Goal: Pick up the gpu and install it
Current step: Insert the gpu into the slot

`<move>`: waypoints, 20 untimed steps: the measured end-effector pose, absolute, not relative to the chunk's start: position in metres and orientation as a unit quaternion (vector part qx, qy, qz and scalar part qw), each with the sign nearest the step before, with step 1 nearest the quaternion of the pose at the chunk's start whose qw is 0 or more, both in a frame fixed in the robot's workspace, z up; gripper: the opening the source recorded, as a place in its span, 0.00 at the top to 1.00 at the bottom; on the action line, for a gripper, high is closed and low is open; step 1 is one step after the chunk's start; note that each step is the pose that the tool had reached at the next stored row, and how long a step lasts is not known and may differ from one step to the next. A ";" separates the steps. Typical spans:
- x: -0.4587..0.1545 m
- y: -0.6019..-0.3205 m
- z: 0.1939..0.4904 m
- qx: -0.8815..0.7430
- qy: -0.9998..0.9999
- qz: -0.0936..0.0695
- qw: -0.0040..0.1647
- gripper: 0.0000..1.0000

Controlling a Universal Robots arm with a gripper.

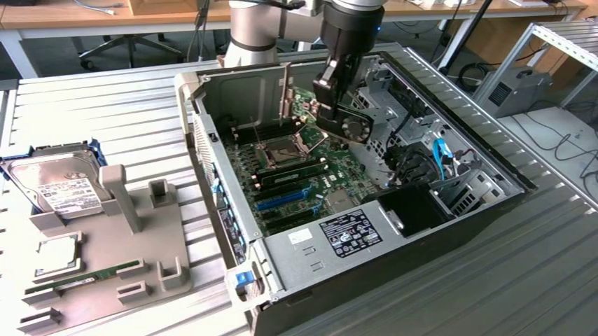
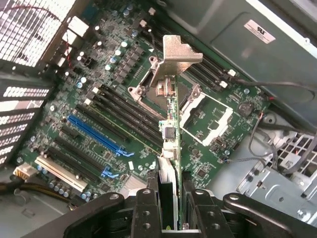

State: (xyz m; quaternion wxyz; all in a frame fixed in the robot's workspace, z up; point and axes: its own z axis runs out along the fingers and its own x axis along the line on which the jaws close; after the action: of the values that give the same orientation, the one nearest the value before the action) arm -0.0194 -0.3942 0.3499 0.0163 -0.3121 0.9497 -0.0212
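The black two-fingered pincer (image 1: 330, 103) (image 2: 171, 220) is seen clamped on the gpu (image 1: 355, 126) (image 2: 171, 134), a flat green circuit-board card with a black round fan and a silver metal end bracket. Its fingers (image 2: 147, 213) are held partly apart, with the card's edge pinched between them. The gpu is carried on edge in the air, clear of the green motherboard (image 1: 304, 171) (image 2: 54, 119) and over the silver processor socket (image 1: 279, 150). A long blue slot (image 2: 94, 134) is seen beside the card, apart from it. The motherboard is enclosed by the open grey and black computer case (image 1: 439, 224). In the exterior view, a grey moulded holder (image 1: 112, 245) is set on the slatted metal table (image 1: 122, 105) at about nine o'clock from the case. A silver hard drive (image 1: 61, 189) with a white label is placed at the holder's eleven o'clock.
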 end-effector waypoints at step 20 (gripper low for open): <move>-0.019 -0.394 0.350 -0.416 0.909 -0.019 0.019 0.71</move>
State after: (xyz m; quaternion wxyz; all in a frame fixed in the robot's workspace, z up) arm -0.0194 -0.3942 0.3498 0.0186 -0.4157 0.9091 -0.0193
